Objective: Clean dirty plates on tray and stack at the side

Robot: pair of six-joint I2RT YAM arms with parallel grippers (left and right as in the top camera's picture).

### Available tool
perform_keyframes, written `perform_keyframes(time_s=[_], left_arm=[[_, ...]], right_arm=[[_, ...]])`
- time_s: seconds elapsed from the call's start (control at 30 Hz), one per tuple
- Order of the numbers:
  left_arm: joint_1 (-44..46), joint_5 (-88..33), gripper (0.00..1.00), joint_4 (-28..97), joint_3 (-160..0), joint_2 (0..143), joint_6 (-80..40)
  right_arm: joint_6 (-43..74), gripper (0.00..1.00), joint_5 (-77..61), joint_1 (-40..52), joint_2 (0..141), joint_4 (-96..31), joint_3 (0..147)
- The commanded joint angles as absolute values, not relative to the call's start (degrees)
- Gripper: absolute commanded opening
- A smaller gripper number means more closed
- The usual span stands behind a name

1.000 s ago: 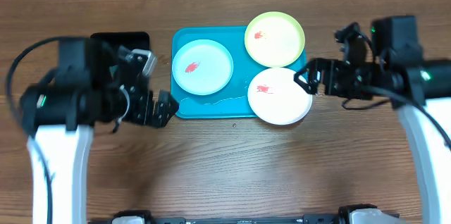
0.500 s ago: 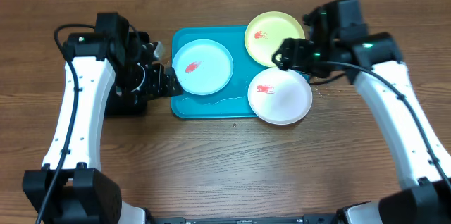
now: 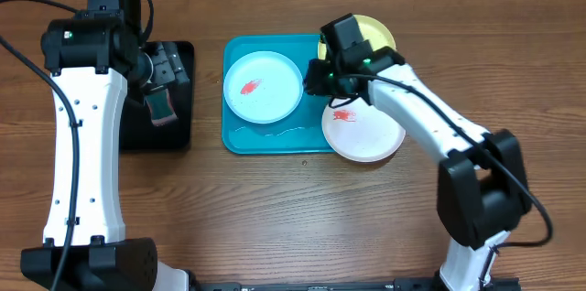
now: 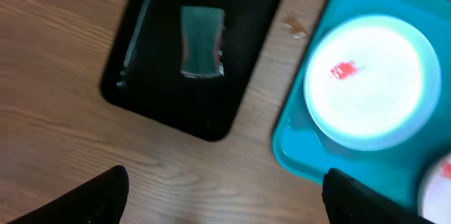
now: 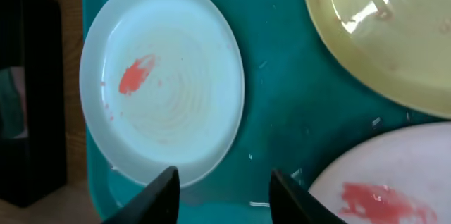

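The left gripper (image 4: 229, 192), spread and empty, is now positioned above the sponge (image 4: 202, 42), and the right gripper (image 5: 224, 189), parted and empty, is now set at the rim of the smeared pale blue plate (image 5: 162, 76) on the tray (image 5: 278, 90), so wiping is expected next.

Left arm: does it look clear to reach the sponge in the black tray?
Probably yes: the sponge lies alone in the black tray, uncovered, with the left arm above and its jaws open.
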State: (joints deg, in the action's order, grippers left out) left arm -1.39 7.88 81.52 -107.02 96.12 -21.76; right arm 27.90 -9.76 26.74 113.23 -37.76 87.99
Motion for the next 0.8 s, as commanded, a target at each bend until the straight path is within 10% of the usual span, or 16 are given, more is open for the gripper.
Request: perform_keyframes(time_s=[0.0, 0.77], left_arm=[[-1.65, 12.23, 0.88, 81.38, -107.79, 97.47, -25.36], [-2.39, 13.13, 0.77, 79.85, -107.79, 108.79, -25.32]], right_arm=[[28.75, 0.39, -7.46, 27.49, 115.57, -35.16, 89.19], [28.73, 0.22, -2.33, 30.26, 126.80, -26.30, 89.17]])
